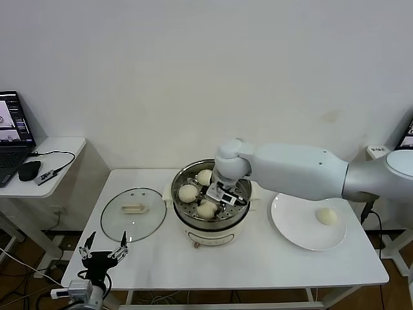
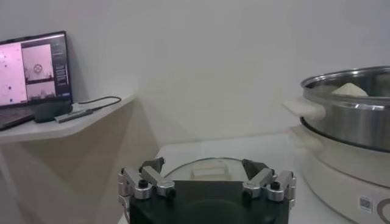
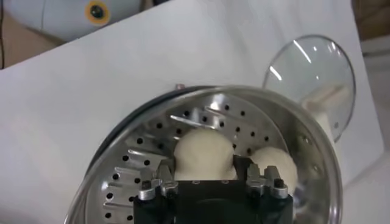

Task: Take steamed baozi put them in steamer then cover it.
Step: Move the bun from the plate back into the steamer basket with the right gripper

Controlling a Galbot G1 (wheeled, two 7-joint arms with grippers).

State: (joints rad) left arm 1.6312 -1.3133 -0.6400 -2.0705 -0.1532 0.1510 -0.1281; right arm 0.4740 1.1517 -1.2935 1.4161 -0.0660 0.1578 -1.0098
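The steel steamer [image 1: 193, 227] stands mid-table with three baozi on its perforated tray [image 3: 201, 119]: one at the back [image 1: 204, 176], one on the left [image 1: 188, 193] and one at the front [image 1: 206, 210]. My right gripper [image 1: 216, 201] reaches down into the pot. In the right wrist view this gripper [image 3: 205, 165] has a finger against each side of the front baozi [image 3: 204, 151], which sits low on the tray. A fourth baozi [image 1: 327, 216] lies on the white plate [image 1: 293, 232]. The glass cover [image 1: 133, 213] lies flat on the table left of the steamer. My left gripper [image 1: 103, 248] is open and parked well above the table at the near left.
A side desk [image 1: 55, 152] with a laptop [image 1: 13, 132] and a mouse stands at the far left. The left wrist view shows the left gripper [image 2: 204, 164] facing the cover [image 2: 207, 169], with the steamer [image 2: 353, 115] beside it. A wall closes off the back.
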